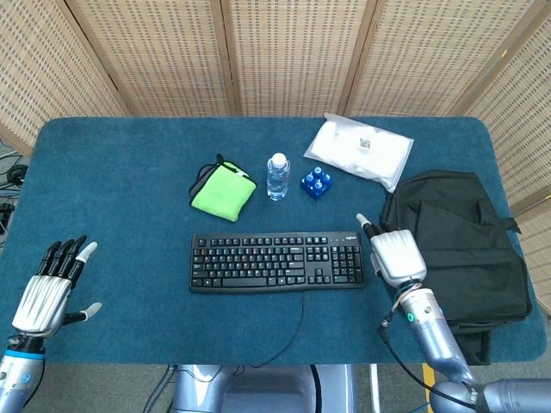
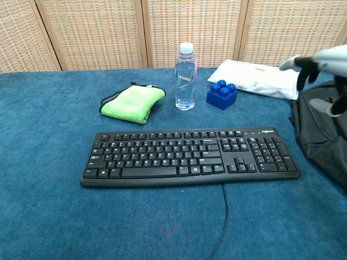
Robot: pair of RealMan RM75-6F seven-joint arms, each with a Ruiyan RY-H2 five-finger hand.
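A black keyboard [image 1: 275, 261] [image 2: 190, 157] lies in the middle of the blue table, its cable running toward the front edge. My right hand [image 1: 394, 254] [image 2: 321, 64] hovers just right of the keyboard's number pad, above the left edge of a black backpack [image 1: 456, 249] [image 2: 322, 135]; its fingers are spread and it holds nothing. My left hand [image 1: 50, 288] hangs at the near left corner of the table, fingers extended and empty, far from every object; the chest view does not show it.
Behind the keyboard stand a folded green cloth [image 1: 222, 191] [image 2: 133, 102], a clear water bottle [image 1: 277, 176] [image 2: 185, 77] and a blue toy brick [image 1: 316, 182] [image 2: 222, 95]. A white plastic packet [image 1: 360, 150] [image 2: 255, 78] lies at the back right. Wicker screens close off the far side.
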